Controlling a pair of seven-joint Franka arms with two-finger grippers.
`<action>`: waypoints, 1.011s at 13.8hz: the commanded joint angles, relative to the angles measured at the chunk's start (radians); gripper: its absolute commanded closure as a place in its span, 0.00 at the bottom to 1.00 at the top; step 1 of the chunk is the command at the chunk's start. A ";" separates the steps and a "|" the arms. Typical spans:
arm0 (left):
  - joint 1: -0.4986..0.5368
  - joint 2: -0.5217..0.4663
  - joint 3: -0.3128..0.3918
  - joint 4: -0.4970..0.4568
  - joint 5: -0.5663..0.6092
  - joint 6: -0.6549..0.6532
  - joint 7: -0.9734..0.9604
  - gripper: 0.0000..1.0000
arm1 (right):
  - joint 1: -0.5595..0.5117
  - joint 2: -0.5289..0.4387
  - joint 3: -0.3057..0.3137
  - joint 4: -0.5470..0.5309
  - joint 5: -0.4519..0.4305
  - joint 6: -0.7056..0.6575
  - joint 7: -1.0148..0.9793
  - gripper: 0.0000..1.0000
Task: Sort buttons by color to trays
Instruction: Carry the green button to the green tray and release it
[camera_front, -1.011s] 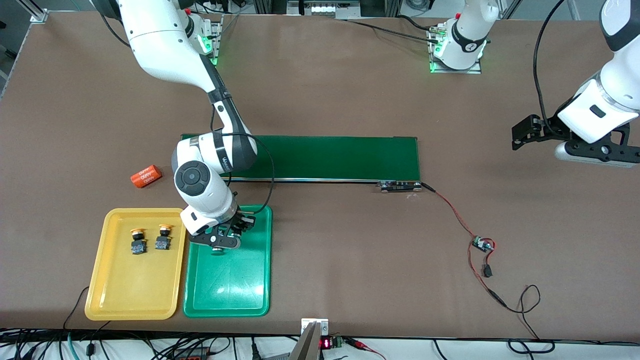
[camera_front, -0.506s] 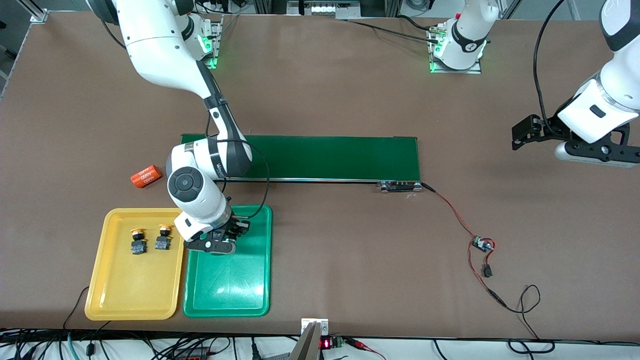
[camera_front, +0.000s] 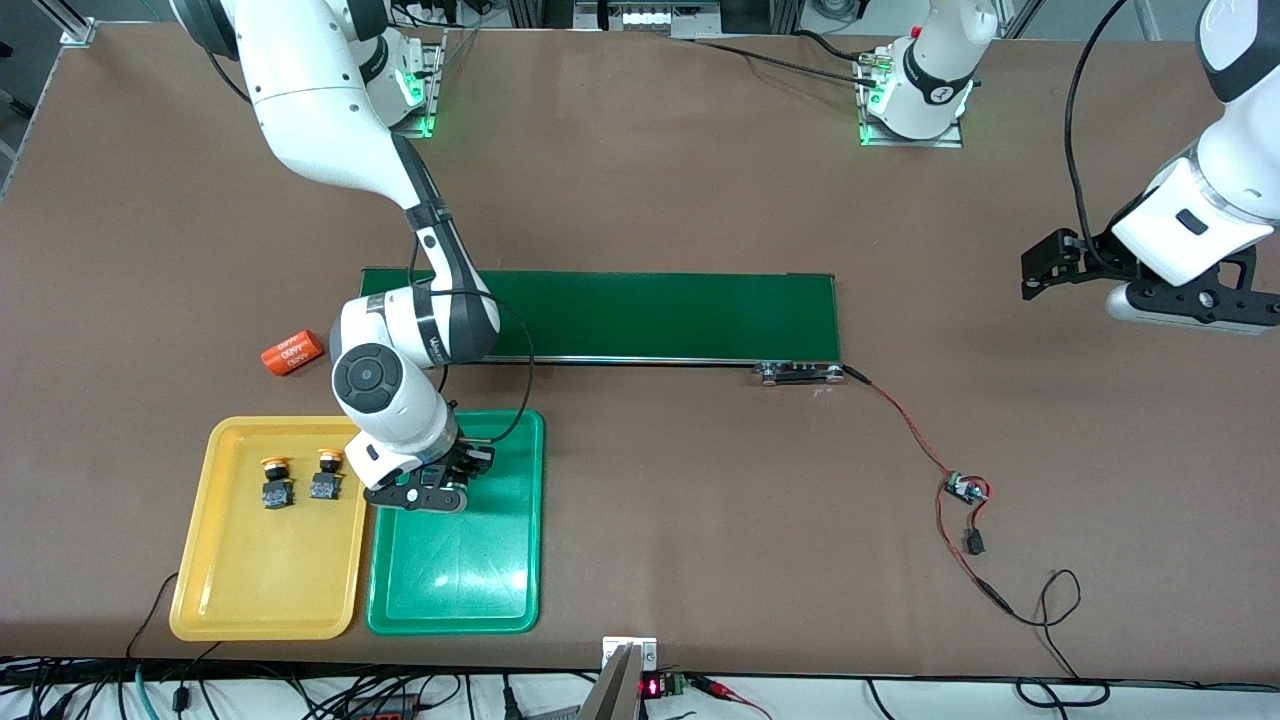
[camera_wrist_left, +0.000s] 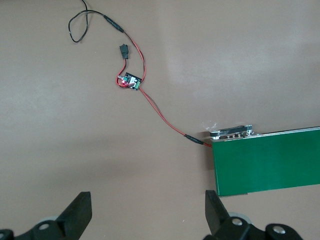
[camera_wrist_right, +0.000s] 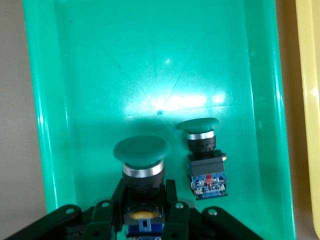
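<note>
Brown bench, two trays side by side near the front camera.
Right tool (camera_wrist_right: 142, 212) is clamped on a green button (camera_wrist_right: 141, 159) over the green tray (camera_front: 480, 580); a second green button (camera_wrist_right: 204, 157) lies in it. Two yellow buttons (camera_front: 300, 478) sit in the yellow tray (camera_front: 260, 590). Left tool (camera_wrist_left: 147, 217), fingers apart, waits over bare bench near the belt (camera_front: 660, 315).

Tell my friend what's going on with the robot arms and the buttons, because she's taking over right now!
Right gripper: over the shallow green plastic tray, fingers shut on a green-capped push-button switch.
Left gripper: open, holding nothing, waiting above the brown table at the left arm's end.
Done: two yellow-capped push-button switches lie in the shallow yellow plastic tray; one more green-capped switch already lies in the green tray.
Still to do: release the held switch into the green tray. Then sorting looks finished.
</note>
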 joint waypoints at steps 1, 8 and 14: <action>-0.003 -0.002 -0.003 0.006 0.021 -0.005 -0.002 0.00 | -0.012 0.042 0.009 0.040 0.002 0.025 -0.016 0.92; -0.003 -0.002 -0.004 0.006 0.021 -0.005 -0.002 0.00 | -0.018 0.094 0.009 0.061 0.008 0.082 -0.039 0.48; -0.003 -0.002 -0.006 0.006 0.022 -0.005 -0.005 0.00 | -0.016 0.037 0.008 0.060 0.005 0.038 -0.034 0.00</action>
